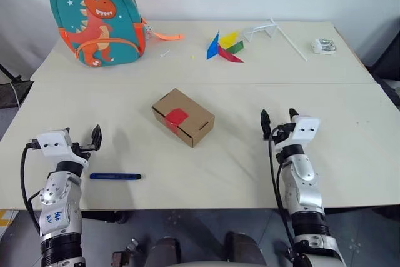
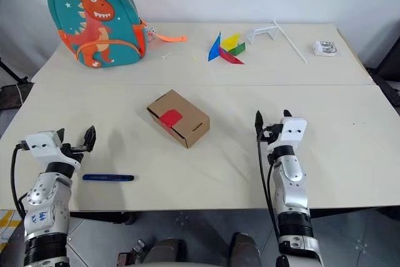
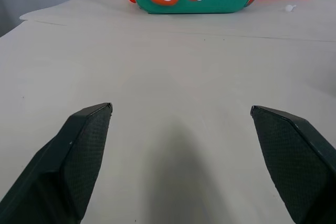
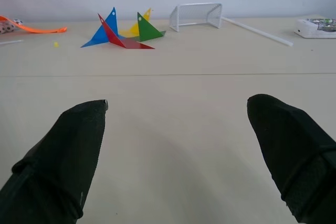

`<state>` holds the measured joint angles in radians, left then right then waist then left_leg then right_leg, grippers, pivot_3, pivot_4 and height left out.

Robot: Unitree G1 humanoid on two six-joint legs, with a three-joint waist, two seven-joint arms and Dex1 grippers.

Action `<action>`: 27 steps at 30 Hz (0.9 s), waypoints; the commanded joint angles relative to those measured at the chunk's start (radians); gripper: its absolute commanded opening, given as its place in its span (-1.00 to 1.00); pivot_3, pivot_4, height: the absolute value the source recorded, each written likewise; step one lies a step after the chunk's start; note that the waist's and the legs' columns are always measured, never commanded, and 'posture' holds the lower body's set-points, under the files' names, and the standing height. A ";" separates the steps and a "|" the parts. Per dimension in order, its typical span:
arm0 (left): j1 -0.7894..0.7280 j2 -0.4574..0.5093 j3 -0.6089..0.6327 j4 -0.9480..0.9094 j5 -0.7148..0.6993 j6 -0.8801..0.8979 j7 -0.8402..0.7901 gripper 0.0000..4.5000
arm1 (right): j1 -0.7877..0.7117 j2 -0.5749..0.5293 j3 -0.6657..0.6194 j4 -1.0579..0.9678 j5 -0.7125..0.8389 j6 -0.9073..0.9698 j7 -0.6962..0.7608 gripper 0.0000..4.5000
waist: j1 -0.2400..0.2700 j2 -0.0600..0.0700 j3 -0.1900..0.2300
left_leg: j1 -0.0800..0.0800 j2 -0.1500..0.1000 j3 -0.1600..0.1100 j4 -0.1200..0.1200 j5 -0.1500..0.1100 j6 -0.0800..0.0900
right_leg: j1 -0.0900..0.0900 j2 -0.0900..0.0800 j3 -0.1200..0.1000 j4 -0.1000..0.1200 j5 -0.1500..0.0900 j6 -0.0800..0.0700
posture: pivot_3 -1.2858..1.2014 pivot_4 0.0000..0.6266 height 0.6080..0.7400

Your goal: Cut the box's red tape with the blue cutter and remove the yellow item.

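Nearest the camera, at the lower left of the head view, the left pincer [image 1: 95, 137] hangs over the pale desk [image 1: 350, 154] with its two black fingers spread wide; between them lies only bare desk surface, and they hold and touch nothing. The left wrist view confirms the wide gap, with one fingertip [image 3: 86, 145] on either side of open desk. Just below and to the right of that pincer, near the desk's front edge, the blue cutter [image 1: 115, 176] lies flat and roughly crosswise, apart from the fingers.

At the lower right of centre, the right pincer [image 1: 279, 121] is likewise spread wide and empty, its fingers pointing away from the camera, with clear desk between them in the right wrist view.

A little farther in, near the middle of the frame, the box [image 1: 183, 116] sits closed and turned at an angle, between the two pincers and well apart from both. The red tape [image 1: 176, 117] is stuck across its top and over the near edge.

Farthest away, along the back half of the desk, a teal dinosaur backpack [image 1: 97, 17] stands at the upper left, flat coloured triangles [image 1: 225, 47] lie at upper centre beside a small white goal frame [image 1: 261, 29] and a white rod, and a small white gadget [image 1: 325, 46] sits at the upper right.
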<state>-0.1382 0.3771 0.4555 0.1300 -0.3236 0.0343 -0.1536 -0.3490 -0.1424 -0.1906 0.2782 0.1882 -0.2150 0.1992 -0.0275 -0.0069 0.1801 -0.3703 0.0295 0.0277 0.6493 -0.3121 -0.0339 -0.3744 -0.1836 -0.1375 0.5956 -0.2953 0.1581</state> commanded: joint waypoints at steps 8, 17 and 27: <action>0.089 0.125 0.063 -0.116 -0.158 0.010 -0.277 0.99 | 0.079 -0.093 0.027 -0.262 0.132 0.105 0.193 1.00 | 0.000 0.000 0.000 | 0.000 0.001 0.004 0.000 -0.001 0.001 | -0.003 0.000 0.004 0.000 0.000 0.000 | 0.03 -0.52 1.00; 0.212 0.359 0.085 -0.123 -0.243 0.098 -0.645 0.33 | 0.233 -0.385 -0.027 -0.524 0.345 0.361 0.462 -0.19 | 0.003 0.000 0.000 | 0.001 0.001 0.009 0.000 -0.004 0.006 | -0.003 0.001 0.007 -0.003 0.000 0.000 | 0.03 -0.52 1.00; 0.040 0.277 -0.185 -0.191 -0.110 0.178 -0.586 -0.98 | -0.136 -0.279 0.238 -0.205 0.084 0.462 0.390 -1.00 | -0.001 0.000 0.000 | 0.001 0.002 0.013 0.004 -0.004 0.005 | -0.006 0.001 0.012 0.001 0.001 -0.001 | 0.03 -0.52 1.00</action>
<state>-0.0753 0.6459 0.2519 -0.0434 -0.4585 0.2148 -0.7805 -0.4592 -0.4238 0.0502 0.0685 0.2848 0.2320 0.6027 -0.0284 -0.0067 0.1803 -0.3698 0.0314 0.0403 0.6530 -0.3158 -0.0294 -0.3823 -0.1825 -0.1259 0.5990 -0.2943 0.1570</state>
